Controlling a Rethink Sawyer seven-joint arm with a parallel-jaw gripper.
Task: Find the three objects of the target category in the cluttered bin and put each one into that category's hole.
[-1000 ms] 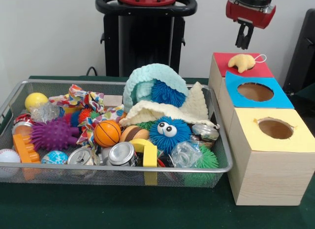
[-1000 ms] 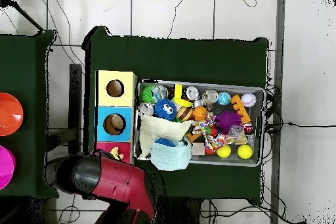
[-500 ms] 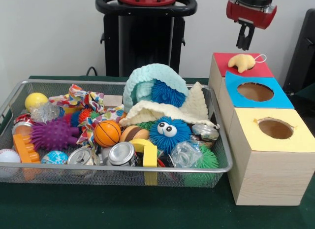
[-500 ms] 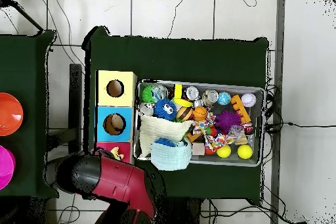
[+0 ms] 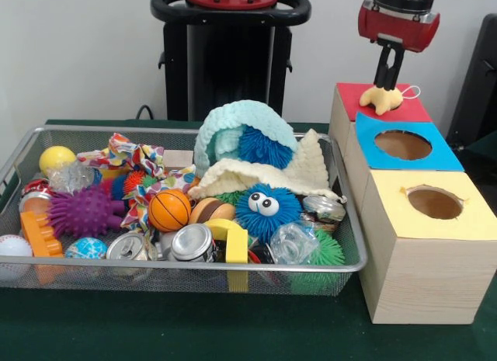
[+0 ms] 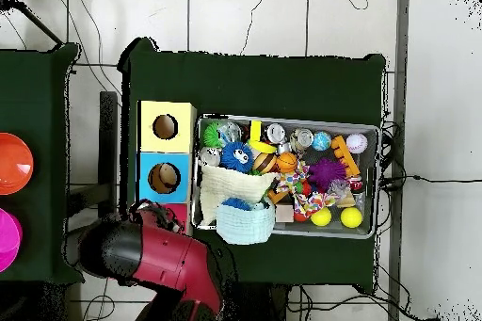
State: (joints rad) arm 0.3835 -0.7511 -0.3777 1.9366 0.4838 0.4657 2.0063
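Note:
A small yellow plush toy [image 5: 382, 99] lies on top of the red-topped box [image 5: 413, 111], the farthest of three boxes to the right of the bin. My gripper [image 5: 386, 81] reaches down from above with its narrow dark fingers together, and their tips touch the top of the plush. The fingers look shut and are not around it. In the overhead view the red arm [image 6: 151, 256] covers the gripper, the plush and most of the red box [image 6: 177, 212].
A blue-topped box [image 5: 403, 144] and a yellow-topped box [image 5: 435, 203], each with a round hole, stand nearer. The wire bin [image 5: 194, 262] holds balls, cans, spiky toys, a knitted teal hat [image 5: 242, 128] and a cream cloth [image 5: 256, 175]. A black pedestal stands behind.
The gripper has moved level over the red box until its tips touch the yellow plush. In the overhead view the arm now covers the plush.

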